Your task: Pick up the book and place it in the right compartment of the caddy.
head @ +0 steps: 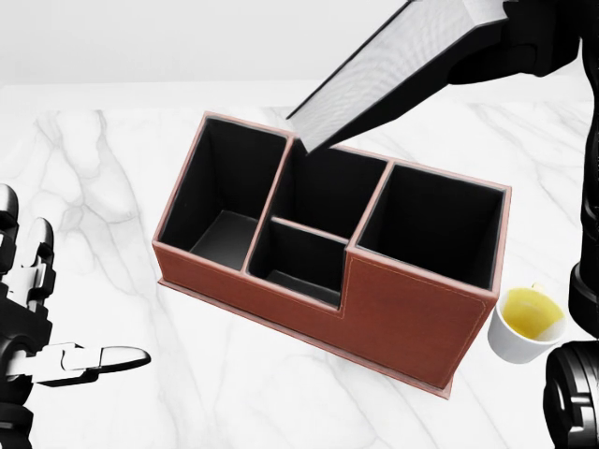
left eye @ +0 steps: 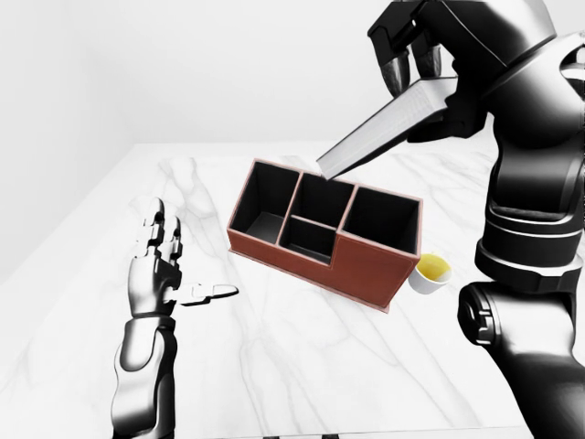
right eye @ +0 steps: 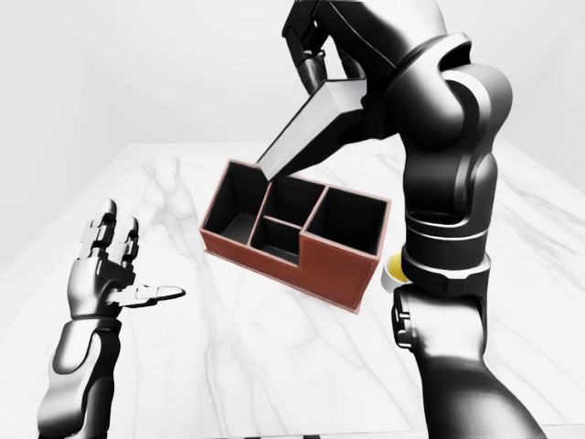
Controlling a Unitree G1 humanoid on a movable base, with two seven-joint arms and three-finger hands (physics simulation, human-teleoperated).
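Note:
A grey book [left eye: 388,126] hangs tilted in the air, its lower corner pointing down over the middle compartments of the red-brown caddy [head: 402,318]. My right hand [left eye: 413,57] is shut on the book's upper end, near the top of the left-eye view. The caddy stands on the white marble table [left eye: 274,366] with several black-lined compartments; its large right compartment [head: 426,224] holds nothing. My left hand [left eye: 169,270] is open, fingers spread, low at the left and well apart from the caddy.
A small white cup [head: 526,323] with yellow contents stands just right of the caddy. My right arm [right eye: 448,201] rises tall along the right of the eye views. The table's left edge [left eye: 55,256] runs beside my left hand.

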